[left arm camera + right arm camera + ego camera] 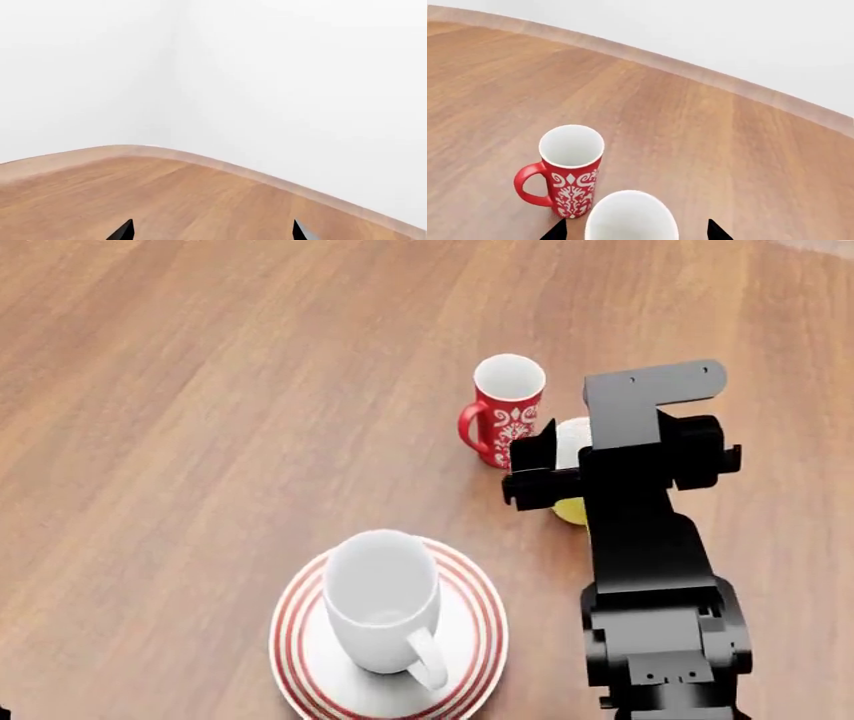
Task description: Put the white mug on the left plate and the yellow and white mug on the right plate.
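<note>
The white mug (pixel 383 600) stands upright on a red-ringed plate (pixel 291 635), the only plate in the head view; the other plate is out of view. The yellow and white mug (pixel 571 448) stands on the table beside a red floral mug (pixel 507 410), mostly hidden behind my right arm. In the right wrist view its white rim (pixel 631 217) lies between the two fingertips of my right gripper (pixel 635 232), which is open with a gap on each side. My left gripper (pixel 212 231) is open and empty over bare table, outside the head view.
The red floral mug (pixel 569 165) stands close beside the yellow and white mug, handle pointing away from it. The table's rounded far edge (pixel 694 70) meets a white wall. The left wrist view shows the table's corner edge (pixel 200 160).
</note>
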